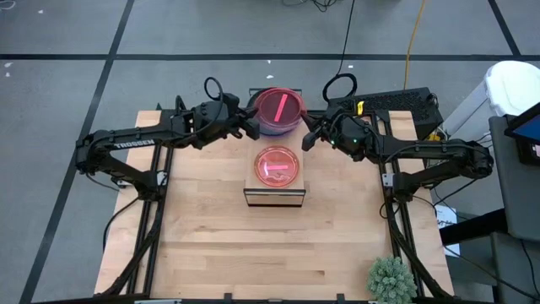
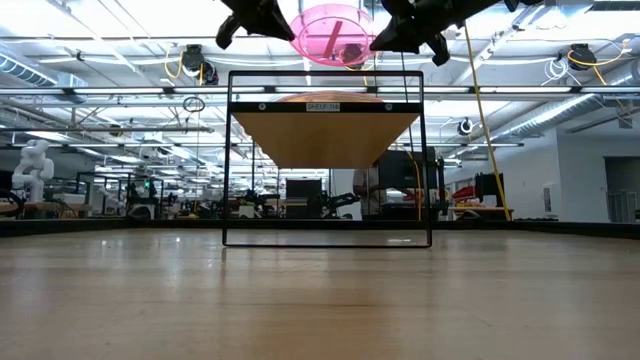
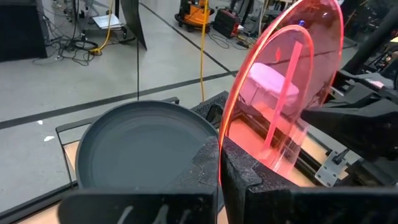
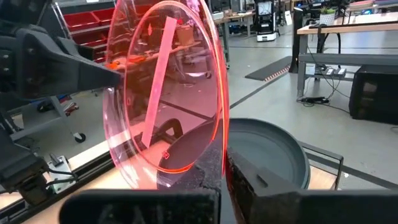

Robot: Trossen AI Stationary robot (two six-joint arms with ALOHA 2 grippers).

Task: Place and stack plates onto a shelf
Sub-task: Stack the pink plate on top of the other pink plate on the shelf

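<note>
A translucent pink-red plate [image 1: 278, 107] hangs in the air between my two grippers, above a stack of plates [image 1: 279, 127] at the table's far edge. The stack's top plate is dark teal [image 3: 146, 149]. My left gripper [image 1: 253, 128] is shut on the pink plate's left rim, and my right gripper [image 1: 309, 139] on its right rim. In the low view the plate [image 2: 333, 35] floats above the shelf. A second pink-red plate [image 1: 277, 165] lies flat on the wood top of the shelf [image 1: 274, 194], nearer than the stack. My left gripper [image 3: 221, 168] pinches the pink plate's rim [image 3: 225, 127] between its two fingers, coming level from the table's left. The plate is lifted clear over the dark plate, slightly tilted. My right gripper [image 4: 224, 168] pinches the opposite rim [image 4: 219, 124] between its two fingers, coming from the table's right. The plate is clear of everything below.
A black keyboard-like slab [image 1: 396, 101] lies behind the right arm at the far right corner. A small green plant [image 1: 391, 279] stands at the near right corner. Bare wood [image 1: 253, 245] stretches from the shelf toward the near edge.
</note>
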